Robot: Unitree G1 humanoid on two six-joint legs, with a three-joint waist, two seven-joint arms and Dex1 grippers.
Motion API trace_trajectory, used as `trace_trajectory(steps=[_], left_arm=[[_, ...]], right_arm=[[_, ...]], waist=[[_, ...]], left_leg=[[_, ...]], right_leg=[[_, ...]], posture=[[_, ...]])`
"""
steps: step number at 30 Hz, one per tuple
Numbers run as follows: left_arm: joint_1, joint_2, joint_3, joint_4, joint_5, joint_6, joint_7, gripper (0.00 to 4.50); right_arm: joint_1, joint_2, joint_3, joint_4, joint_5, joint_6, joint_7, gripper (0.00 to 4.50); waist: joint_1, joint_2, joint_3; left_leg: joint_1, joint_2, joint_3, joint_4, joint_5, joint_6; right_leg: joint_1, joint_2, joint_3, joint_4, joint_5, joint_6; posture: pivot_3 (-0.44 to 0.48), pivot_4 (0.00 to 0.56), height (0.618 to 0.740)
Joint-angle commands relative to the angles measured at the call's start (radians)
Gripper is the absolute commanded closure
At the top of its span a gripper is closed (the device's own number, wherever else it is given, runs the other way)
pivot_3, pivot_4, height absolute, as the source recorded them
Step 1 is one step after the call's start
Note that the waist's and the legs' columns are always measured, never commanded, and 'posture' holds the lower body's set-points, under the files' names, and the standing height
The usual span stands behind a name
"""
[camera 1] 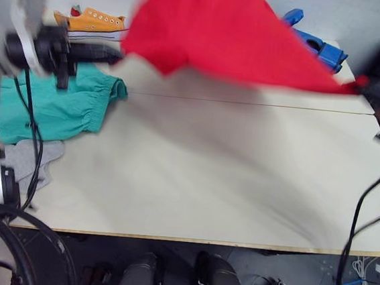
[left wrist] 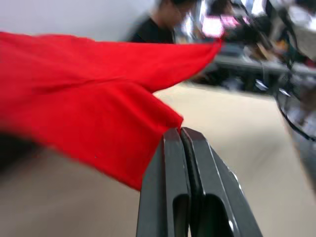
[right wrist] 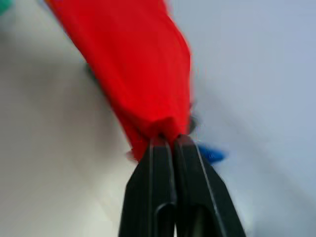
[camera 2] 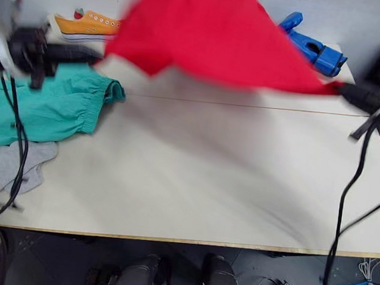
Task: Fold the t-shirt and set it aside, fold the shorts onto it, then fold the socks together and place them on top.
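Pale surface (camera 1: 226,186) lies bare below your t-shirt (camera 1: 214,30), stretched aloft toward twelve o'clock. Left tool (left wrist: 180,136) and right tool (right wrist: 165,140) each pinch an edge. Soft, light cloth; hold corners taut.

One t-shirt (camera 1: 220,34), one shorts (camera 1: 55,106), one orange sneaker (camera 1: 90,20), one blue tool (camera 1: 317,47).

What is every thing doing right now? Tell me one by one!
t-shirt: lifted off the table, stretched between both grippers.
left gripper: shut on the t-shirt.
right gripper: shut on the t-shirt.
shorts: lying crumpled on the table.
socks: lying flat by the shorts.
orange sneaker: resting at the table's far edge.
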Motion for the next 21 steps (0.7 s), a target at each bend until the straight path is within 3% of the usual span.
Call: trace_trajectory(steps=[1,4,9,21], left_arm=[[0.166,0.054,-0.010,-0.204,-0.008,0.021,-0.021,4.50],[0.377,0.081,-0.030,-0.328,0.022,-0.008,-0.014,4.50],[0.656,0.132,-0.008,-0.506,-0.010,0.022,-0.014,4.50],[0.875,0.240,0.042,-0.623,-0.062,0.020,-0.095,4.50]], right_arm=[[0.147,0.049,-0.049,-0.125,0.039,0.026,0.003,4.47],[0.339,0.097,-0.019,-0.193,0.016,0.020,0.032,4.47],[0.570,0.100,-0.004,-0.268,0.011,0.035,0.096,4.47],[0.714,0.077,-0.047,-0.308,0.041,0.076,0.195,4.47]], waist=[[-0.001,0.000,0.000],[0.001,0.000,0.000],[0.001,0.000,0.000],[0.002,0.001,0.000]], left_leg=[[0.003,0.001,0.000,0.000,0.001,0.000],[0.015,0.002,-0.001,-0.001,-0.002,-0.004],[0.016,0.002,-0.002,-0.003,-0.001,-0.005],[0.016,0.003,-0.002,-0.004,-0.005,-0.012]], right_leg=[[0.003,0.000,0.004,-0.001,0.003,-0.002],[0.016,-0.005,0.006,-0.009,0.006,-0.006],[0.013,-0.009,0.006,-0.004,0.004,-0.010],[0.013,-0.009,0.004,-0.005,0.003,-0.011]], posture=[[0.000,0.150,0.740],[0.000,0.150,0.740],[0.000,0.150,0.740],[0.000,0.150,0.740]])
